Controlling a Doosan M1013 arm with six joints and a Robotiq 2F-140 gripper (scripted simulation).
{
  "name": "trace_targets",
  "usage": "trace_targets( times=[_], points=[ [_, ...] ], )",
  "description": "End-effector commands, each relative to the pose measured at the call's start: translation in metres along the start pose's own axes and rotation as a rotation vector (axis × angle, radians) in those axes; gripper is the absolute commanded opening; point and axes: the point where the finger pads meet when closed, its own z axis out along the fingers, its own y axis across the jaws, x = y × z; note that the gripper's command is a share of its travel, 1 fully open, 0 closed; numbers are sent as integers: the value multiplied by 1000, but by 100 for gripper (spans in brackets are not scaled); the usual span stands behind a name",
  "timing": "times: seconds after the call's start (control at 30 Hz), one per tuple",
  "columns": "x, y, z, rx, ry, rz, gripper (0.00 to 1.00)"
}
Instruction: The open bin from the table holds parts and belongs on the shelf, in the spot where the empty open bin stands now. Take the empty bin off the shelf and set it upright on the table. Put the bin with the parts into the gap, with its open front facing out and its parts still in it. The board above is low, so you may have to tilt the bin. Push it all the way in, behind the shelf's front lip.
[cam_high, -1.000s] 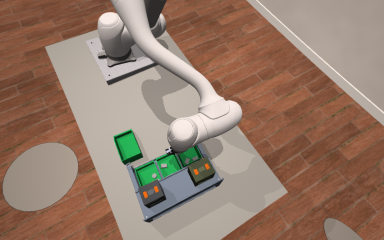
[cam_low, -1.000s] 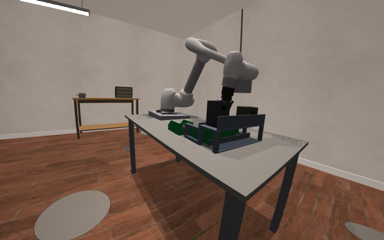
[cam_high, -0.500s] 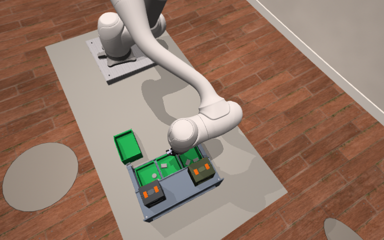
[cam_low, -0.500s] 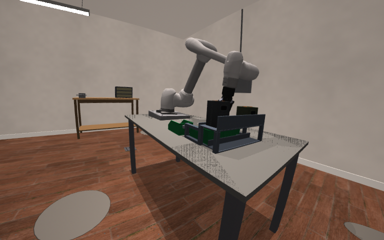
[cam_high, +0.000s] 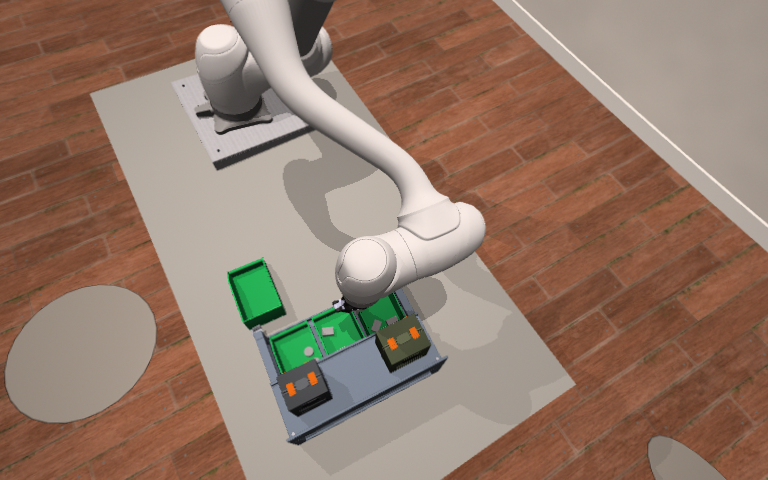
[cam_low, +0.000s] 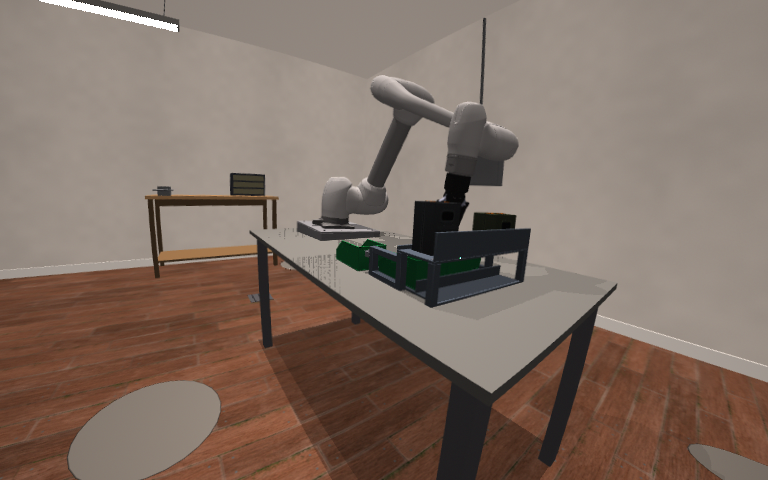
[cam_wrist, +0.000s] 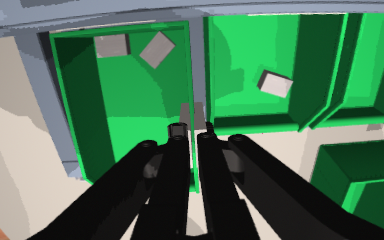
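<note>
Low board (cam_high: 353, 379) (cam_low: 482, 243) above bins (cam_high: 336, 330) (cam_wrist: 250, 65)

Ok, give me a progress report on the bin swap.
Done, it seems: the empty bin stands upright on the table.
In hand: the gripper pinches the side wall of the parts bin, two parts inside.
Left: probably pushing it in, since it protrudes past its neighbour, then releasing.
</note>
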Motion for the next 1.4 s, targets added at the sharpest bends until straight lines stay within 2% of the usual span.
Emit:
trace_targets(
  times=[0.0, 1.27, 1.3, 1.37],
  points=[
    [0, 0, 0, 0, 0, 0, 10],
    [-1, 0, 2, 0, 32, 0, 10],
    [-1, 0, 2, 0, 32, 0, 15],
    [-1, 0, 2, 0, 32, 0, 15]
  ],
)
